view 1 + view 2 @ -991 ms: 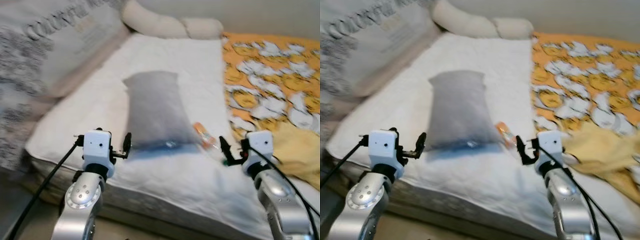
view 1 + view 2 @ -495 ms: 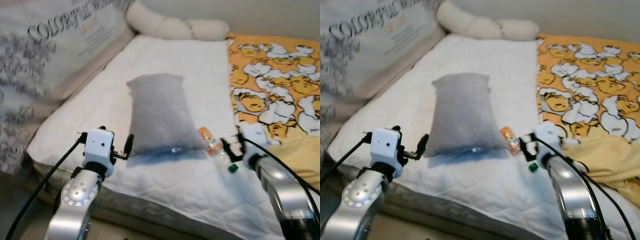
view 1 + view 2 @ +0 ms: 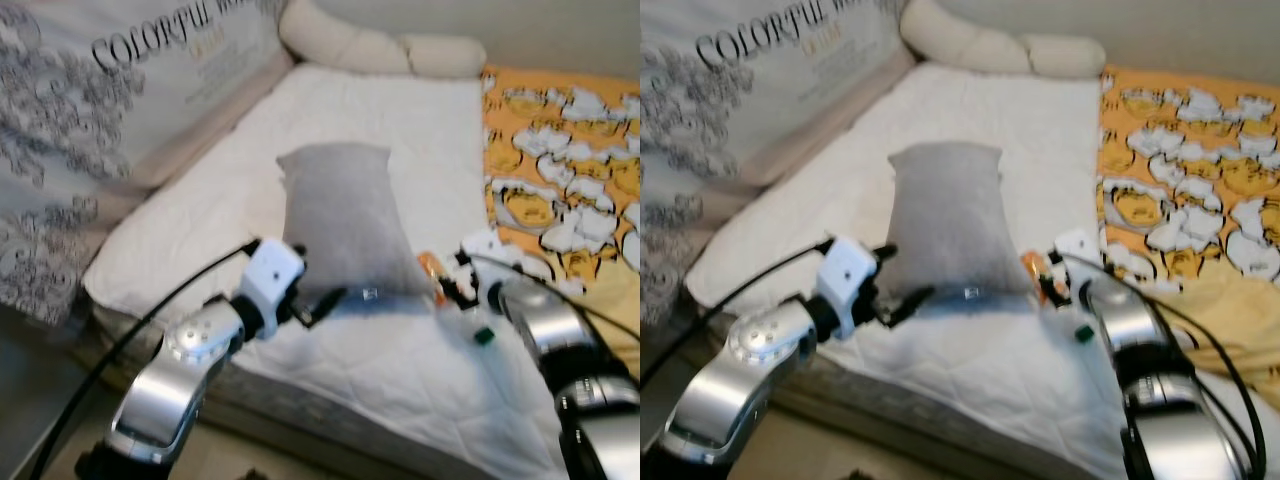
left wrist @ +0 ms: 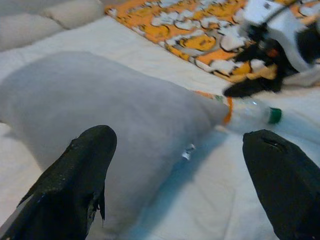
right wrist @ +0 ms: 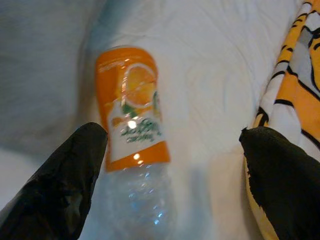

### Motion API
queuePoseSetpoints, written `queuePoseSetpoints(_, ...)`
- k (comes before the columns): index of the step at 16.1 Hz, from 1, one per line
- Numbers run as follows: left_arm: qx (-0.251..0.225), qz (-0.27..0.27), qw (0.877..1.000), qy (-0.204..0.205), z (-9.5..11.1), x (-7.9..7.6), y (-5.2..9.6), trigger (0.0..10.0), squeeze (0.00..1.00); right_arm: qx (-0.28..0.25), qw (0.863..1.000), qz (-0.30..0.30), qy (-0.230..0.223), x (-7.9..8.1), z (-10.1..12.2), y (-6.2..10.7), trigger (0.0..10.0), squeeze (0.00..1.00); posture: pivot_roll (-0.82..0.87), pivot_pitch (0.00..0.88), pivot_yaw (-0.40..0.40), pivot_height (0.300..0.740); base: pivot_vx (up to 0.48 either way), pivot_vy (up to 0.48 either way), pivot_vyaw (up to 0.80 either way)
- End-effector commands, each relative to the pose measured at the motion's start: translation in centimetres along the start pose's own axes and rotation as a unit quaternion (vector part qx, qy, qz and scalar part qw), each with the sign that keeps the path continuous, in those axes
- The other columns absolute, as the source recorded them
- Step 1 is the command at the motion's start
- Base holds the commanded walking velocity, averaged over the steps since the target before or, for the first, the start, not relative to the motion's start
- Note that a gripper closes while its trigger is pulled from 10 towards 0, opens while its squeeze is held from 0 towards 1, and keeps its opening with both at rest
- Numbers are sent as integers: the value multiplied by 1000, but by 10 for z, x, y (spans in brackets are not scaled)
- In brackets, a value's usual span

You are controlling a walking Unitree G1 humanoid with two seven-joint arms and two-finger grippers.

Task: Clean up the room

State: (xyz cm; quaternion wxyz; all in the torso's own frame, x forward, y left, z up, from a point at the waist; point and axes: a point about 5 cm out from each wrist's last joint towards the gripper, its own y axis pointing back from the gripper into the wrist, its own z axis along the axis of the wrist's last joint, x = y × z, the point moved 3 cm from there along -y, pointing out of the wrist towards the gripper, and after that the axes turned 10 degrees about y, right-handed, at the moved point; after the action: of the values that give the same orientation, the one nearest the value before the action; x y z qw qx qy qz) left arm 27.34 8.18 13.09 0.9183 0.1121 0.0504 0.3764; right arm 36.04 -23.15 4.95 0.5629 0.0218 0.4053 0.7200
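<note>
Both grippers open: right gripper (image 5: 170, 185) over bottle (image 5: 132, 125)

Head eyes look down over bed (image 3: 400, 120); both wrist cams close, sharing bottle (image 5: 132, 130).

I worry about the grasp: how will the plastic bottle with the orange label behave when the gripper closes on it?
The bottle looks clear and empty, so probably light and easily crushed. Lying on its side on the soft mattress, it may roll away. The right gripper straddles it, open.

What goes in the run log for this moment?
left gripper: open, at grey pillow | right gripper: open, over plastic bottle | bottle: lying on white mattress, ungrasped
</note>
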Motion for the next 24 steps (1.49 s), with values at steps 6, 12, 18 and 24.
queuePoseSetpoints(6,33,-79,996,-10,5,-20,8,10000,0,57,998,1,-32,2,-26,-5,10000,0,68,69,68,740,0,0,0)
queuePoseSetpoints(12,48,-88,995,-1,3,-26,15,10000,0,85,995,-3,-46,2,-44,-3,431,0,84,96,78,740,0,0,0)
queuePoseSetpoints(18,53,-85,995,-3,3,-25,13,10000,0,87,994,-4,-59,2,-46,-3,0,0,86,77,72,740,0,0,0)
queuePoseSetpoints(24,33,-69,997,13,9,-21,4,10000,0,68,984,-48,-155,-9,-51,0,0,0,60,5,57,740,0,0,0)
